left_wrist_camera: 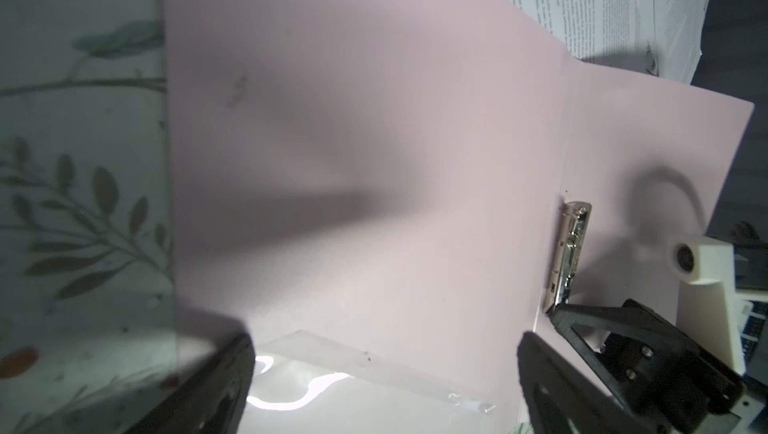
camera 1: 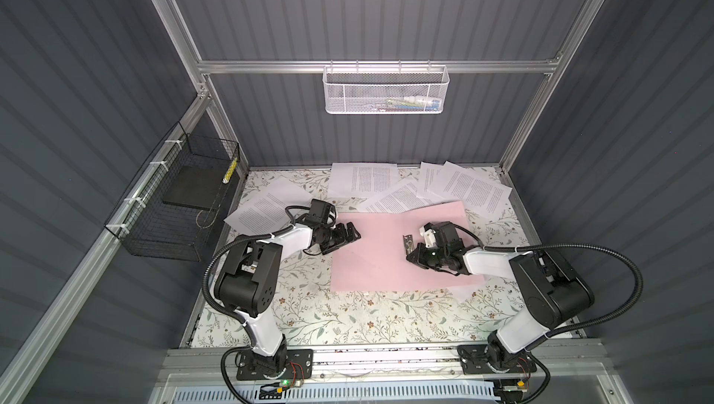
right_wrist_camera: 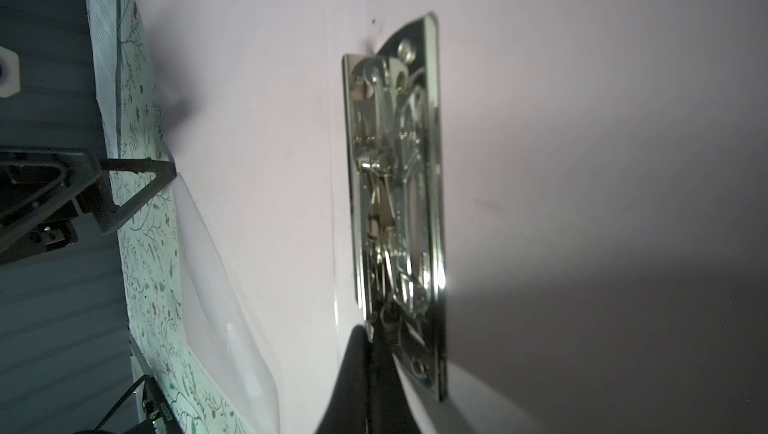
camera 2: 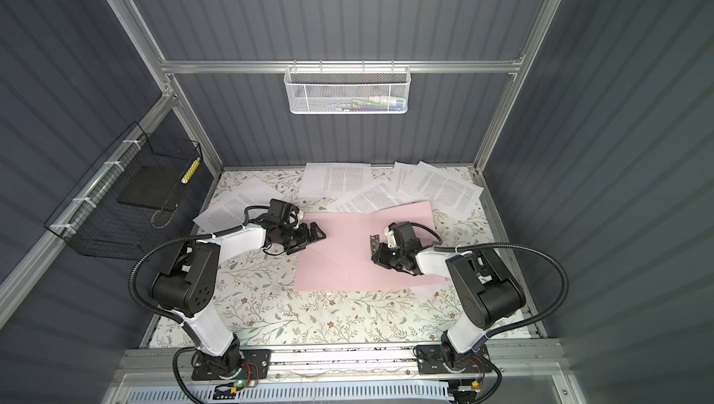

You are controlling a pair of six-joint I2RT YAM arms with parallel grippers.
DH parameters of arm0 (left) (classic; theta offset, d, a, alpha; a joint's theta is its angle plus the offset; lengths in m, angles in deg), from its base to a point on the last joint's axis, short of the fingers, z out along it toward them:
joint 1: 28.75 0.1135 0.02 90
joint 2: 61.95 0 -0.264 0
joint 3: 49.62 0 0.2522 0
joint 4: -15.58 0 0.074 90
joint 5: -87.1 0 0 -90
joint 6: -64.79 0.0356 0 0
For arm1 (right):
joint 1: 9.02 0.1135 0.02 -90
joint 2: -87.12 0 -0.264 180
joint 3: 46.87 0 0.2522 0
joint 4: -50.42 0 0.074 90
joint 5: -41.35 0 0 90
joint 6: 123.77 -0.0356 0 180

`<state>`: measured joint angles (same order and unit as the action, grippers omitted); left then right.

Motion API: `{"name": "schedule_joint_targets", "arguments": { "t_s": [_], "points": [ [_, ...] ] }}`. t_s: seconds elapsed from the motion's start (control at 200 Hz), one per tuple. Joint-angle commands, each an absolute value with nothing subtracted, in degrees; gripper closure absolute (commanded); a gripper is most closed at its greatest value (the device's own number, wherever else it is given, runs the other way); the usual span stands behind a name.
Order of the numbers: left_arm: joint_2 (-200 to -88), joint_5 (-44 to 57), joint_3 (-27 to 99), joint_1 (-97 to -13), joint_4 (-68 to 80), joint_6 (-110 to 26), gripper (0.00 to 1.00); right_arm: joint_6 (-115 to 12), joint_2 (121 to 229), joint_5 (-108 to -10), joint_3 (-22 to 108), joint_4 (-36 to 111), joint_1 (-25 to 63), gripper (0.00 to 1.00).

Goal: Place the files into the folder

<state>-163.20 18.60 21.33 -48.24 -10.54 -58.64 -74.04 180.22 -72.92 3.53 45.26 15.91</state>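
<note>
1. The right gripper [right_wrist_camera: 376,353] is fully closed, its tips against the near end of the metal clip [right_wrist_camera: 399,203]. Whether they pinch the clip's lever cannot be told.
2. The left gripper [camera 1: 349,236] hangs wide open and empty over the folder's left edge.
3. The folder [camera 1: 371,251] lies open and flat mid-table. It is pale pink thin card, creased beside the clip, and likely bends easily, so an edge suits gripping.
4. The files [camera 1: 365,180], white printed sheets, lie scattered and overlapping along the far side of the floral table [camera 1: 347,317], some meeting the folder's far edge. They look light, limp and slippery, best pinched at a free corner.
</note>
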Motion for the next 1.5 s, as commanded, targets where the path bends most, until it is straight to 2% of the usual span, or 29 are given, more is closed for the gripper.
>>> {"name": "schedule_joint_targets", "arguments": {
  "t_s": [0.0,0.4,0.735,1.001,1.171,1.496],
  "points": [
    [-167.5,9.6,17.9,-46.9,-26.2,-58.5,0.00,-79.1,181.6,-76.7,2.4,41.8,18.7,1.00],
    [-158.3,0.5,11.7,-42.8,-29.3,-58.2,0.00,-86.3,196.0,-76.6,15.4,50.1,28.5,1.00],
    [-162.3,-5.3,12.6,-42.2,-31.4,-59.7,0.00,-84.7,202.8,-71.0,16.0,49.5,28.3,1.00],
    [-164.9,-6.7,14.3,-42.0,-34.6,-59.8,0.00,-85.8,204.9,-72.4,15.0,50.5,26.7,1.00],
    [-163.9,-7.6,13.1,-41.9,-35.1,-60.0,0.00,-85.5,204.5,-66.4,14.1,44.9,26.8,1.00],
    [-164.6,-7.4,14.4,-41.2,-35.1,-60.5,0.00,-84.1,210.9,-62.2,13.4,42.1,22.6,1.00]
  ]
}}
